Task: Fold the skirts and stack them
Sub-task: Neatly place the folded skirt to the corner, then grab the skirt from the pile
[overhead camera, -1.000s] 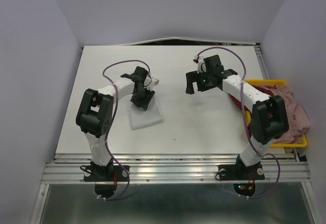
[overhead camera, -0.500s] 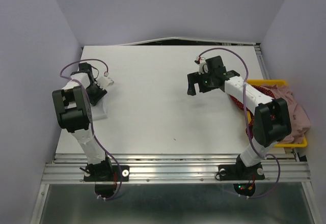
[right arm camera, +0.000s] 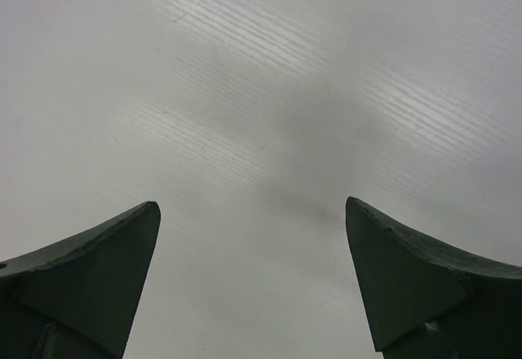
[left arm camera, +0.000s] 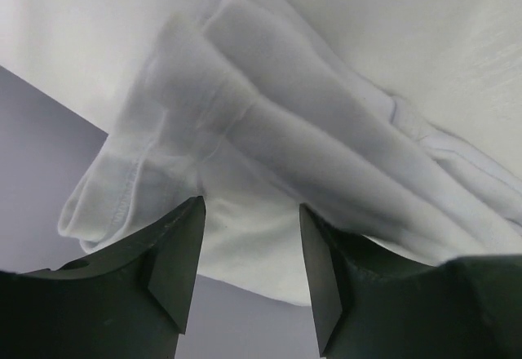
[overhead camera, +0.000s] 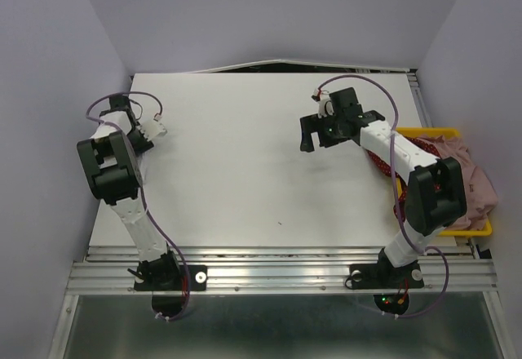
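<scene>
The skirts lie bunched in a yellow tray at the right edge. The dusty pink one (overhead camera: 469, 171) is on top, and the dark red dotted one (overhead camera: 378, 161) peeks out under my right arm. Away from them, my right gripper (overhead camera: 310, 137) hangs open over bare table, nothing between its fingers (right arm camera: 98, 269). My left gripper (left arm camera: 249, 212) is at the table's far left edge, its jaws apart. A folded white cloth (left arm camera: 269, 130) lies just beyond its fingertips, with one thin edge reaching between them. The left arm (overhead camera: 122, 126) covers that cloth from above.
The yellow tray (overhead camera: 481, 230) hangs partly off the table's right side. A purple wall (overhead camera: 49, 130) rises right beside the left arm and shows under the cloth in the left wrist view. White table surface (overhead camera: 245, 171) spreads between the arms.
My left arm has swung from the middle-left of the table to its left edge, taking the white cloth along. Its jaws have widened a little. The right arm has not moved.
</scene>
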`<act>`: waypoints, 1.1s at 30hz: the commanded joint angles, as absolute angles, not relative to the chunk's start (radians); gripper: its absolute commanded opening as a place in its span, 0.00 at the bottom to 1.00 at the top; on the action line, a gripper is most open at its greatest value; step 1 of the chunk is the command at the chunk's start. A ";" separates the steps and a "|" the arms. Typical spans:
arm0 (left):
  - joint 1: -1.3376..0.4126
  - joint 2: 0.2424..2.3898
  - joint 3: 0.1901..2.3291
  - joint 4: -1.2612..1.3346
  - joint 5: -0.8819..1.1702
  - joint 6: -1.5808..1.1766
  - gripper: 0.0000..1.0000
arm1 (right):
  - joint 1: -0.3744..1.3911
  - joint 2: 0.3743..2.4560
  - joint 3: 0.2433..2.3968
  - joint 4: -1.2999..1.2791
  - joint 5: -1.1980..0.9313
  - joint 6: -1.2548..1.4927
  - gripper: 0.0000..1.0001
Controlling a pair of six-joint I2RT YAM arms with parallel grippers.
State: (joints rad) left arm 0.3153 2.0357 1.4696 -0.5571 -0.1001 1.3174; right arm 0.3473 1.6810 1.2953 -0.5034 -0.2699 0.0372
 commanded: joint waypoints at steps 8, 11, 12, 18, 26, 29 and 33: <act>0.210 1.826 1.894 -0.836 0.196 1.177 0.70 | 0.324 1.609 1.485 -0.521 -0.232 0.012 1.00; 0.128 1.741 1.910 -0.753 0.207 0.990 0.74 | 0.292 1.586 1.508 -0.541 -0.213 -0.025 1.00; 0.111 1.718 1.914 -0.721 0.224 0.923 0.74 | 0.257 1.577 1.515 -0.549 -0.210 -0.031 1.00; 0.084 1.418 1.673 -0.241 0.438 0.358 0.99 | 0.056 1.485 1.483 -0.672 -0.201 -0.237 1.00; -0.215 1.414 1.548 -0.399 0.298 0.450 0.99 | -0.319 1.447 1.474 -1.059 -0.252 -0.780 1.00; -0.239 1.407 1.479 -0.390 0.325 0.417 0.99 | -0.319 1.401 1.369 -1.106 -0.213 -0.879 1.00; -0.262 1.399 1.413 -0.388 0.362 0.379 0.99 | -0.319 1.347 1.261 -1.092 -0.089 -0.974 1.00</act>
